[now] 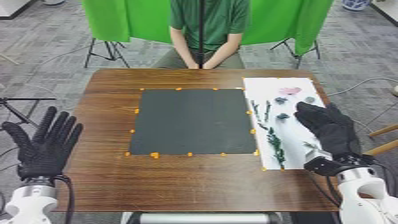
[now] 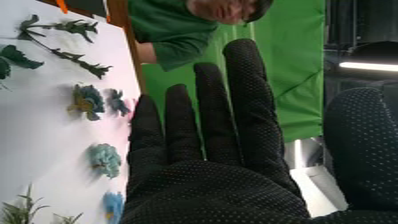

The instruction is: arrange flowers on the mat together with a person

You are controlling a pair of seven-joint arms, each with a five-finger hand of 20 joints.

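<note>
In the head view my left hand (image 1: 43, 145) is open at the left, beside the table. My right hand (image 1: 330, 131) is open at the right edge of the white sheet (image 1: 251, 85), above its border. The dark mat (image 1: 191, 122) lies bare mid-table. On the sheet are a pink flower (image 1: 290, 91), bluish flowers (image 1: 282, 116) and green stems (image 1: 274, 145). In the right wrist view my right hand (image 2: 222, 185) has straight fingers and holds nothing; near it lie a teal flower (image 2: 105, 160), a blue flower (image 2: 113, 206) and a leafy stem (image 2: 67, 52).
Orange tape bits (image 1: 155, 155) surround the dark mat on the wooden table (image 1: 107, 180). A person sits at the far side with hands low by the table's edge. A green cloth (image 1: 138, 25) hangs behind.
</note>
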